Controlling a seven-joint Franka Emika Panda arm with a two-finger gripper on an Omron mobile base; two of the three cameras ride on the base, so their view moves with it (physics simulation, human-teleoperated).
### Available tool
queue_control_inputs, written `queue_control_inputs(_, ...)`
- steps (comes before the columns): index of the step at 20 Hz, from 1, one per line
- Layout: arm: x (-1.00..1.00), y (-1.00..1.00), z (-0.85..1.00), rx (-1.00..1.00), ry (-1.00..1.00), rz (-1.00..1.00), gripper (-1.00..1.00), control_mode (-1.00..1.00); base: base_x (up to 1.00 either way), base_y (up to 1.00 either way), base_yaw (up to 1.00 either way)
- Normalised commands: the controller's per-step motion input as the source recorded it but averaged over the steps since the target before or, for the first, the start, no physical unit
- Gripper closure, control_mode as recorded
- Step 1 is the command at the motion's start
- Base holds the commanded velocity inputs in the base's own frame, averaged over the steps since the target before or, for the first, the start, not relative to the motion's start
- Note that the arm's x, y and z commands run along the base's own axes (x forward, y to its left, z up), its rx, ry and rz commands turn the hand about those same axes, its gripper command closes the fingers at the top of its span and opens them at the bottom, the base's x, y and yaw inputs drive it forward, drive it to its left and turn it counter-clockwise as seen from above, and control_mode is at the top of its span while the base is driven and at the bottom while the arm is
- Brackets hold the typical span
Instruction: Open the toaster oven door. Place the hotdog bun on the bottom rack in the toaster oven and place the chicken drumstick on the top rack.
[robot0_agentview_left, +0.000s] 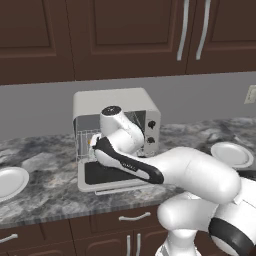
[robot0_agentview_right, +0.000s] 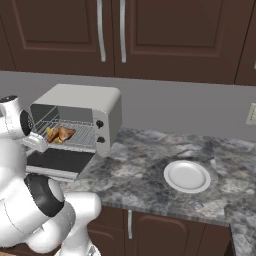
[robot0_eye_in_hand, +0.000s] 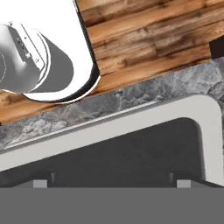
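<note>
I see the chicken drumstick (robot0_agentview_right: 60, 134) lying on a rack inside the toaster oven (robot0_agentview_right: 85, 107), door (robot0_eye_in_hand: 131, 148) down. My jaws are wide open, empty. It's greasy, firm; grip the meaty middle.

Both base views look forward and down from behind the arm (one from each side), sharing the toaster oven (robot0_agentview_left: 117, 135) on the surface (robot0_agentview_right: 150, 170). The hand view looks steeply down, close above the lowered oven door (robot0_eye_in_hand: 131, 153).
</note>
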Motion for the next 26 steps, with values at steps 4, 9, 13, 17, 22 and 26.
queue_control_inputs(4,-0.87,0.00,0.00,0.12,0.00,-0.57,-1.00,-1.00,0.00,0.00,0.00)
queue_control_inputs(9,-0.32,-0.02,0.00,0.06,0.00,-0.74,-1.00,-1.00,0.00,0.00,0.00)
queue_control_inputs(13,0.01,-0.03,0.00,0.08,0.00,-0.78,-1.00,-1.00,0.00,0.00,0.00)
queue_control_inputs(17,0.02,0.00,0.00,0.14,0.00,-0.81,-1.00,-1.00,0.00,0.00,0.00)
queue_control_inputs(22,0.07,0.00,0.00,0.17,0.00,-0.75,-1.00,-1.00,0.00,0.00,0.00)
queue_control_inputs(26,0.00,0.00,0.00,0.15,-0.01,-0.74,-1.00,-1.00,0.00,0.00,0.00)
